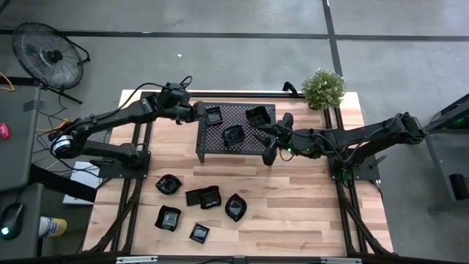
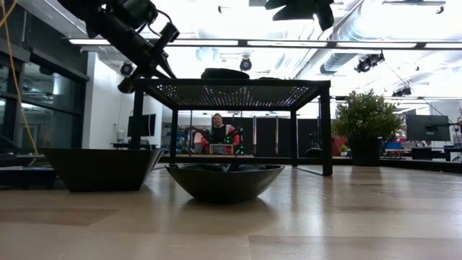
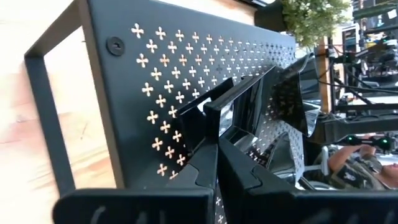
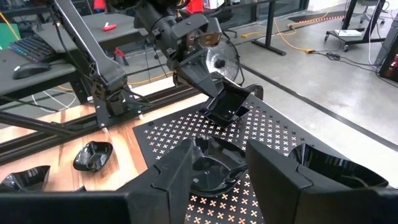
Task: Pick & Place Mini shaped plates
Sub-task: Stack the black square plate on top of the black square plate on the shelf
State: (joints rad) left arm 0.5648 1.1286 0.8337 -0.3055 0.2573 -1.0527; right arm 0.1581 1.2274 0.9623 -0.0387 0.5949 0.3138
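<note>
Mini shaped plates: 3 are up at the mesh rack (image 1: 236,129), 6 by my count lie on the bare wood in front of it.

Plate 1, square plate (image 1: 214,116), is at the rack's left end, pinched by its rim in the left gripper (image 1: 202,111). The fingers are clamped together on the edge; the right wrist view shows the plate (image 4: 225,106) tilted, one corner down at the perforated top, so it looks not yet released. In the left wrist view the same plate (image 3: 242,109) stands on edge just past that arm's own closed fingers.

Plate 2, centre plate (image 1: 233,135), sits flat on the rack. The right gripper (image 4: 217,163) is raised to the right of it with fingers apart, no contact that I can see. Judgement: either just let go or about to take hold; cannot tell which.

Plate 3, far plate (image 1: 258,115), rests on the rack's right end, near the potted plant (image 1: 323,88).

Loose plates (image 1: 198,207) on the table (image 1: 308,213) are well apart from both arms. The low view shows 2 of them in front of the rack, a rounded one (image 2: 224,180) and a squarer one (image 2: 101,167).

Progress, as a judgement: roughly 1/3 done if the rack is the destination. 2 set, 1 mid-placement, 6 untouched.
</note>
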